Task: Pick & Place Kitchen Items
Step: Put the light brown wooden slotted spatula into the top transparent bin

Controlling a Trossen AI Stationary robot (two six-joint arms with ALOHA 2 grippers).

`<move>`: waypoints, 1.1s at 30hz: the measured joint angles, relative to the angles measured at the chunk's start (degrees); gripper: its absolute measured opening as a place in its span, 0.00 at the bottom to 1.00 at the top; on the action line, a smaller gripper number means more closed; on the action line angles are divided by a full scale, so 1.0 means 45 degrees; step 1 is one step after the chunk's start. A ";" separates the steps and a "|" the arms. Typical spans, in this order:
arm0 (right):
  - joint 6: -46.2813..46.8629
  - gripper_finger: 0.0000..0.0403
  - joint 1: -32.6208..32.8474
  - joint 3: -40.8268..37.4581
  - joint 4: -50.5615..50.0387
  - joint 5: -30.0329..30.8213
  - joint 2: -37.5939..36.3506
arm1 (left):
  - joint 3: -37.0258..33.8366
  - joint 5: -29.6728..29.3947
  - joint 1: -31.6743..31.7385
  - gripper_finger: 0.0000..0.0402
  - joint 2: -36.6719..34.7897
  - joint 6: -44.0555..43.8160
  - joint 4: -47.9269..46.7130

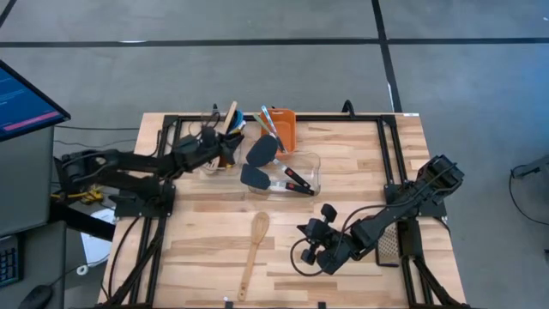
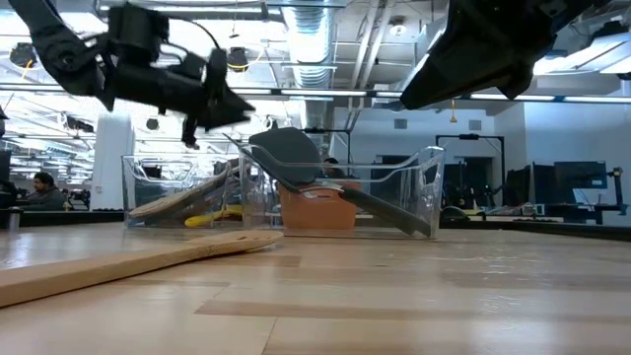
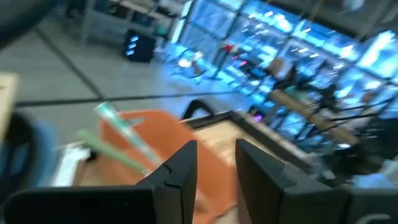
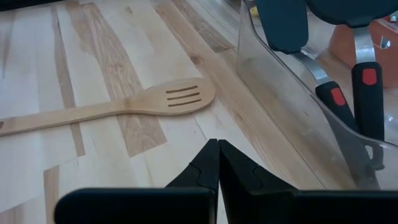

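The right gripper (image 4: 217,163) hangs low over the near-right table (image 1: 360,172), fingers pressed together on nothing. Just left of it lies a slotted wooden spatula (image 1: 252,254), flat on the boards, head toward the tubs, handle running nearer. It looks light and stiff, its smooth, thin handle lying flush with the table; the mid-handle seems the best place to pinch it, with care against rolling.

The left gripper (image 3: 214,163) hovers above the left tub (image 2: 177,192) at the far side, fingers a little apart, nothing between them.

Counted: one spatula loose on the table; two black turners (image 1: 262,152) (image 1: 257,178) with red-marked handles leaning in the right tub (image 1: 310,172); at least one wooden utensil and something yellow (image 2: 212,214) in the left tub; two handles in the orange bin (image 1: 286,129).
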 joint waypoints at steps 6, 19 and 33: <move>0.0005 0.00 -0.0001 0.0000 0.0001 0.0000 0.0000 | 0.0000 0.0412 -0.1027 0.24 -0.1454 0.0597 0.0004; 0.0024 0.00 -0.0001 -0.0005 0.0011 -0.0010 0.0000 | 0.0005 0.0410 -0.2547 0.24 -0.2736 0.0686 0.0018; 0.0024 0.00 -0.0001 0.0000 0.0020 -0.0015 -0.0001 | 0.0005 0.0406 -0.2878 0.24 -0.2732 0.0673 0.0012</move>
